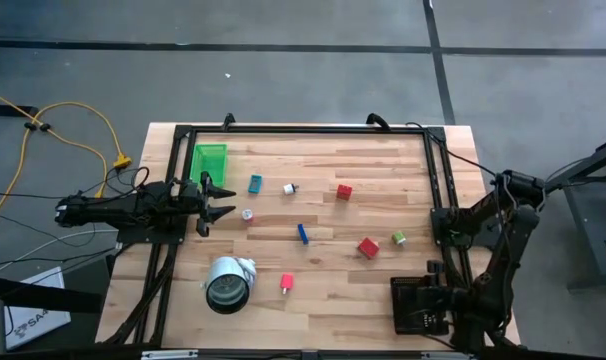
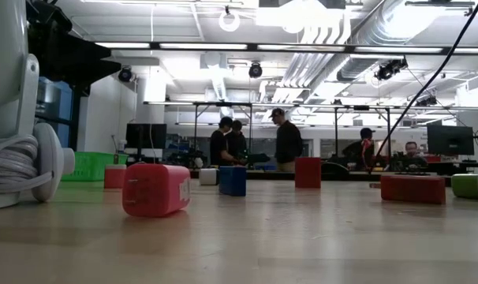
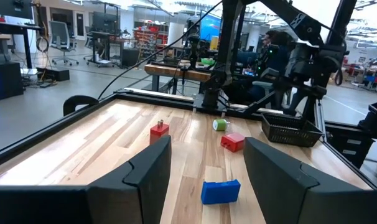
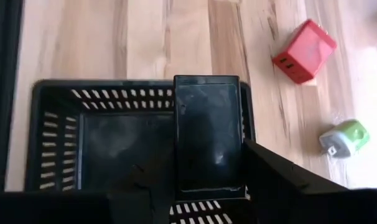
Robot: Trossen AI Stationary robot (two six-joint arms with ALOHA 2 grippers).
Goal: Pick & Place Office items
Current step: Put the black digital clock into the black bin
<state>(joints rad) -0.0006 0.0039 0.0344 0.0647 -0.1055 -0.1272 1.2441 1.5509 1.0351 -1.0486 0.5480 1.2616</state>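
Partly hidden black block (image 4: 207, 134) over black tray (image 4: 58, 134), right gripper (image 4: 195, 205) fingertips cut off

A white device with a wound cord stands near the table's (image 1: 383, 290) front left; 1 tray (image 1: 210, 160) sits at the back left corner, another tray (image 1: 420, 305) at the front right, small blocks (image 1: 344, 191) scattered between.

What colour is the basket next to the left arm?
The basket is bright green, with a slotted mesh look. The high view shows it best.
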